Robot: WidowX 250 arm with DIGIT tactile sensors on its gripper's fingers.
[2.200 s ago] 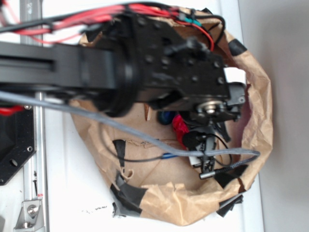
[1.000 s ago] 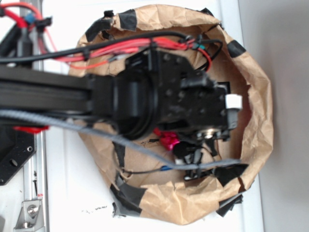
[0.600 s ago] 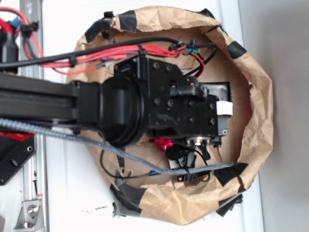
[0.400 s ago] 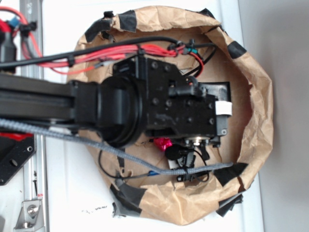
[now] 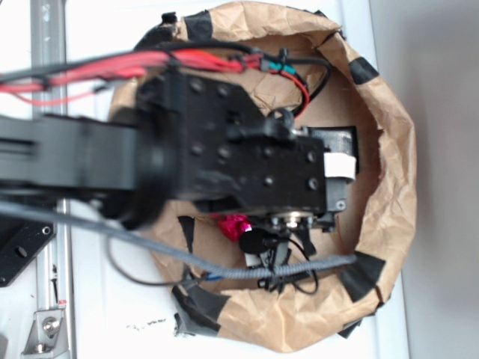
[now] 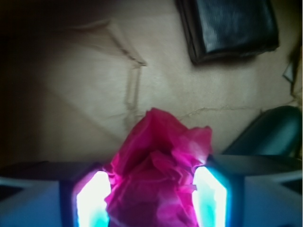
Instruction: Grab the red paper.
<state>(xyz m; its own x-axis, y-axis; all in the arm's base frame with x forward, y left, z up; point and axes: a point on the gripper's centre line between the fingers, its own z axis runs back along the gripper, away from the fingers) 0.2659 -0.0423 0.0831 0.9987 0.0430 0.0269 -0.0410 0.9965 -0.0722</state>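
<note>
**Red paper between the fingers inside the brown paper nest**

In the exterior view, the metal rail [image 5: 46, 187] runs along the left edge of the white worktop [image 5: 97, 307]. From there the black arm [image 5: 112, 164] reaches rightward, with a bundle of red wires [image 5: 150, 63] along its top and a grey braided cable [image 5: 224, 265] slung beneath. The arm covers part of the brown crinkled paper [image 5: 389, 194], which forms a walled ring patched with black tape [image 5: 363, 273] and sits against the worktop's right edge. Just under the arm's wrist, near the lower middle of the ring's floor, a small part of the red paper [image 5: 233, 225] shows.

In the wrist view, the left finger [image 6: 92, 201] is at one side of the red paper [image 6: 158, 175] and the right finger [image 6: 210, 196] is at the other; the crumpled ball fills the gap between them, and the fingers are closing on it. Beyond it lies the brown floor, with a black square pad [image 6: 229, 26] at the upper right and a dark green rounded object [image 6: 270, 132] at the right edge.
</note>
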